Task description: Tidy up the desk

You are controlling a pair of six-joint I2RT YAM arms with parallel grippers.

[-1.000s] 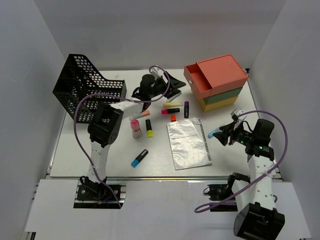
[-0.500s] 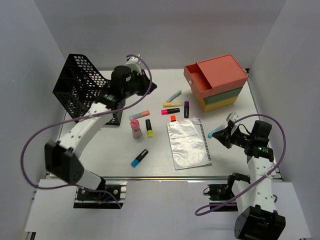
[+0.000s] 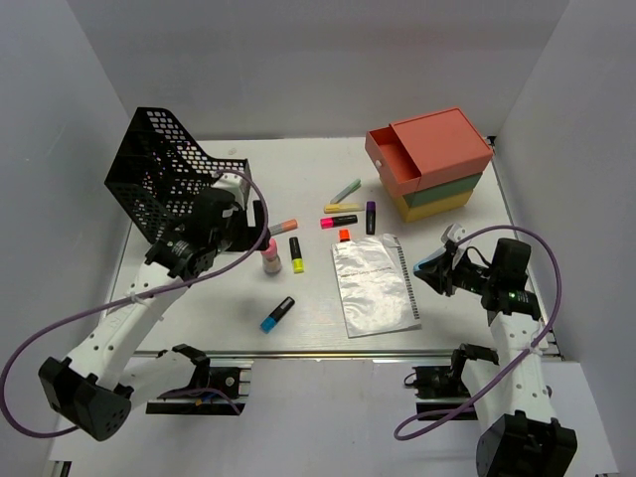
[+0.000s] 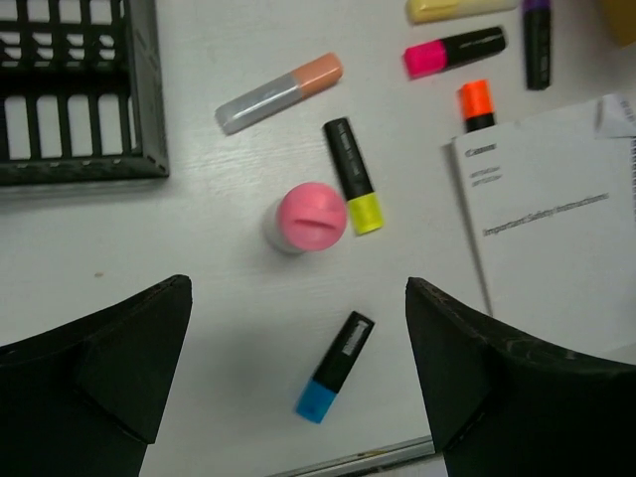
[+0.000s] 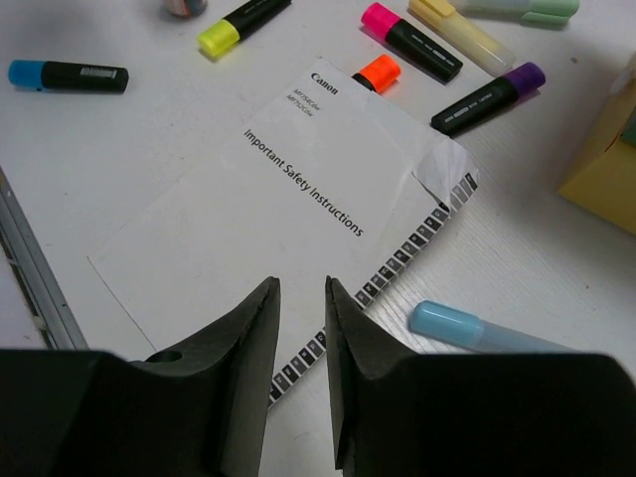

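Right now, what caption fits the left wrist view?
Open left jaws above the desk: pink-capped bottle, blue highlighter, safety booklet, mesh basket corner.

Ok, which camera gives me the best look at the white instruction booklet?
Right wrist: the booklet is close and its title is readable. The top view shows the booklet whole but small and glary. The left wrist view cuts part of it off at the frame edge.

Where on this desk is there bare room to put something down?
The far strip of the desk between the mesh basket and the drawer box is bare. So is the near-left part, left of the blue-capped marker, partly under the left arm. The middle is crowded: markers beside the booklet.
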